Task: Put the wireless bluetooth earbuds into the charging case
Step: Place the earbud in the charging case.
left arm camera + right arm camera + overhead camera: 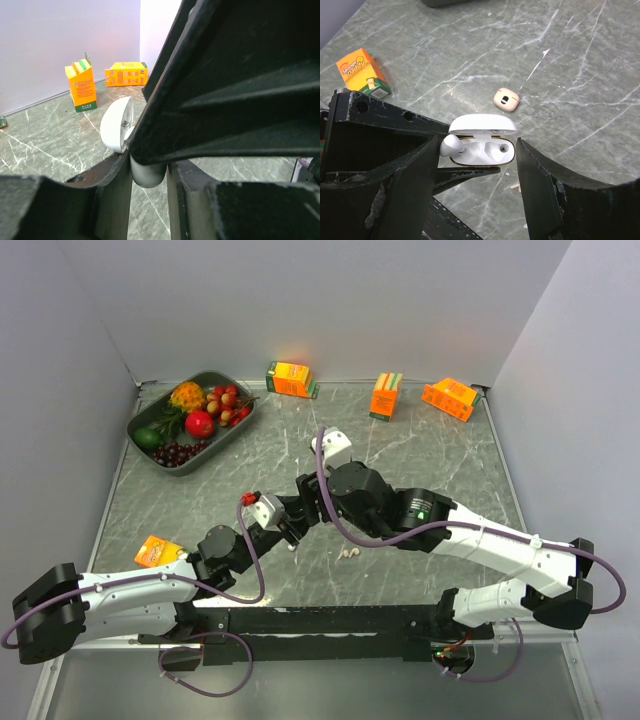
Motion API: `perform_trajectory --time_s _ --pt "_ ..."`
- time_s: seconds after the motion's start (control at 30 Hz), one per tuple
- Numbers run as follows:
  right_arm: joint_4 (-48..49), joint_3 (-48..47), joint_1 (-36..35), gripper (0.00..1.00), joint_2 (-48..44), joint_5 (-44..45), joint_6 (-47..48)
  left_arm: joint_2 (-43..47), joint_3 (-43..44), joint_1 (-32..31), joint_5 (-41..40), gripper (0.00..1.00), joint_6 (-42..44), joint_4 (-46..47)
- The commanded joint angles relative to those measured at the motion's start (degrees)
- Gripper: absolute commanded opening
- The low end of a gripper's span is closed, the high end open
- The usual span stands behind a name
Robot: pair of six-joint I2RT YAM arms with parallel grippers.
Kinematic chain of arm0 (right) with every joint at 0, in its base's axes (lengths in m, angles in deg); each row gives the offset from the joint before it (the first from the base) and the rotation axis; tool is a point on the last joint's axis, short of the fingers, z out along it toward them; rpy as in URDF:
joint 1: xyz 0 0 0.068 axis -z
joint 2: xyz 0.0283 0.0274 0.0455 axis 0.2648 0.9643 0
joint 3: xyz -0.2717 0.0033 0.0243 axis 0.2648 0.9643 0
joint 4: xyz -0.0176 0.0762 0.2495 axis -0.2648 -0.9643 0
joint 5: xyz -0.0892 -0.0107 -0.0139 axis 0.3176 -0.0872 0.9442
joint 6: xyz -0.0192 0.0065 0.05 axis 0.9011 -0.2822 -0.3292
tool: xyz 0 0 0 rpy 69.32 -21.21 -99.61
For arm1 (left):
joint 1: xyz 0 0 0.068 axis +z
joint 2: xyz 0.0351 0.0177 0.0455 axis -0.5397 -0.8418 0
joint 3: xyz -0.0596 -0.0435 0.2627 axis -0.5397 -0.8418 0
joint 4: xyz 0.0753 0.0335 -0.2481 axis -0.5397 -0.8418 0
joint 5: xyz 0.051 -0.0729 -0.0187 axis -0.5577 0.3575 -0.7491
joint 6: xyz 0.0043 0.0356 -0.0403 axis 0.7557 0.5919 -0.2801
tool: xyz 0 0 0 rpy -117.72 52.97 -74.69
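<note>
The white charging case is open, its lid up. My left gripper is shut on its body; one of its fingers shows under the case in the right wrist view. One white earbud sits part way in the left slot; the right slot is empty. My right gripper is open, a finger on each side of the case. A pale-beige earbud lies on the table beyond it. In the top view both grippers meet at mid-table, with loose earbuds to their right.
Orange sponge boxes stand at the back, and one lies by the left arm. A dark tray of fruit is at the back left. A small pale piece lies on the table near the right finger.
</note>
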Motion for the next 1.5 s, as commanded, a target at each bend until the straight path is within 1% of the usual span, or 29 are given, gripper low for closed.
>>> perform_trajectory --time_s 0.0,0.57,0.97,1.27,1.47 --pt "-0.1 -0.8 -0.3 0.7 -2.7 2.3 0.1 1.6 1.3 -0.2 -0.2 0.01 -1.1 2.4" --pt "-0.5 2.1 -0.2 0.7 -5.6 4.2 1.0 2.2 1.6 -0.3 -0.1 0.01 -1.3 2.2" --pt "-0.9 3.4 2.3 0.71 -7.3 4.8 2.1 2.8 1.6 -0.2 0.0 0.01 -1.3 1.7" --pt "-0.4 3.4 3.6 0.71 -7.3 3.8 2.8 3.4 1.6 -0.3 0.0 0.01 -1.3 1.1" --pt "2.5 4.0 3.3 0.71 -9.6 0.0 3.2 3.0 2.0 -0.2 -0.3 0.01 -1.3 0.6"
